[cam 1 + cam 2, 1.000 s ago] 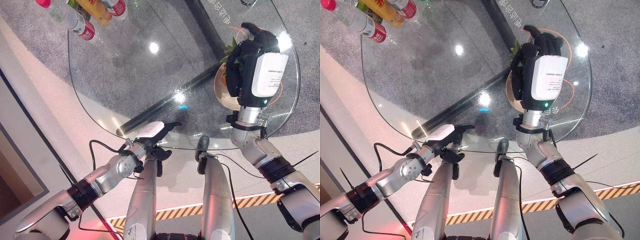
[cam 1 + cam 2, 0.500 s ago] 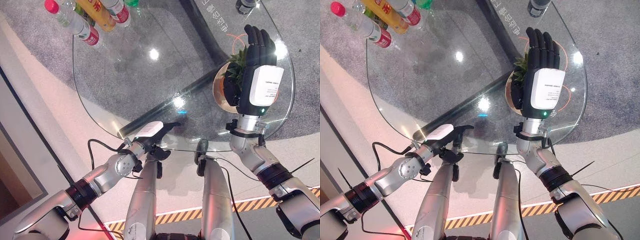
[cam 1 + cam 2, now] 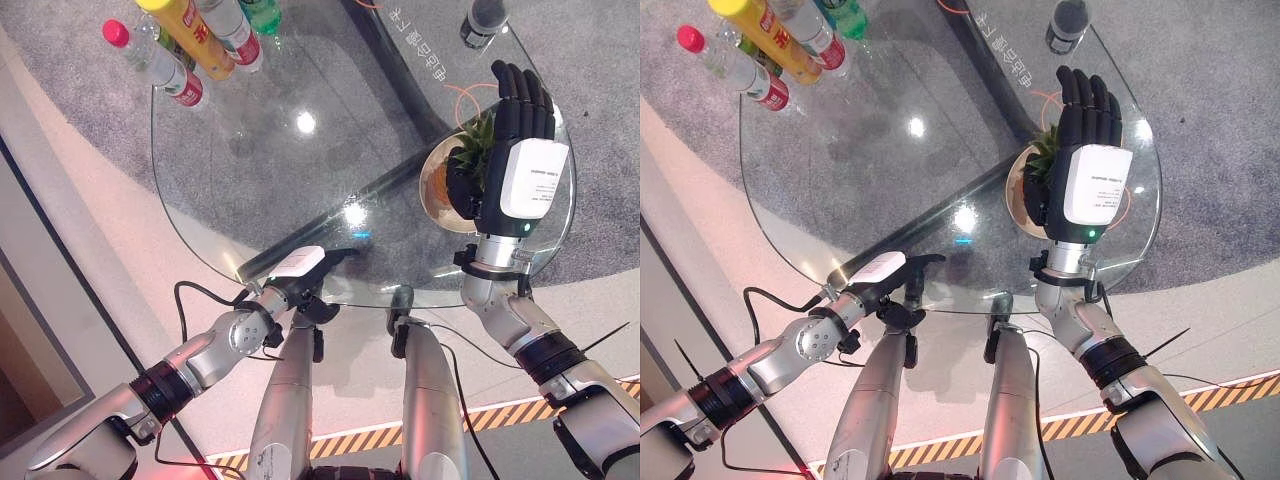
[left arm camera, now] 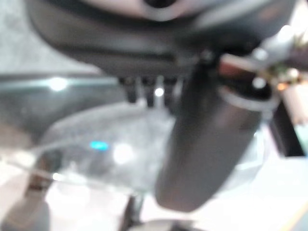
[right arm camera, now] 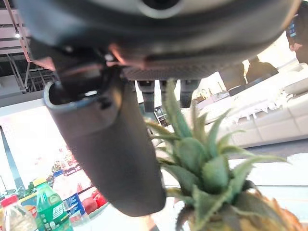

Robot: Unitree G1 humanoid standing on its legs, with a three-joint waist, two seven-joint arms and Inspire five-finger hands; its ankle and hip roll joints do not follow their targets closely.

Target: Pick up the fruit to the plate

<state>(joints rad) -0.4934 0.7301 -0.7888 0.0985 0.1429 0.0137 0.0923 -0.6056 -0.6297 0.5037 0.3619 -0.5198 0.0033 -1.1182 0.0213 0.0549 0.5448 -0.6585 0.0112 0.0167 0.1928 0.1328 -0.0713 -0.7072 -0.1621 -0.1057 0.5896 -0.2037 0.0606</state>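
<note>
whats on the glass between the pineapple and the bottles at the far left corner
Nothing: in the left eye view the glass table is bare between the pineapple under the open right hand and the bottles, showing only light glare and the floor beneath.

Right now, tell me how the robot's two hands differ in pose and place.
The right hand is raised over the glass table with fingers straight, right beside the pineapple on the plate. The left hand lies low at the table's near edge, far from the fruit. In the right wrist view the pineapple's leaves stand just past the thumb; the left wrist view shows bare glass. Both hold nothing.
</note>
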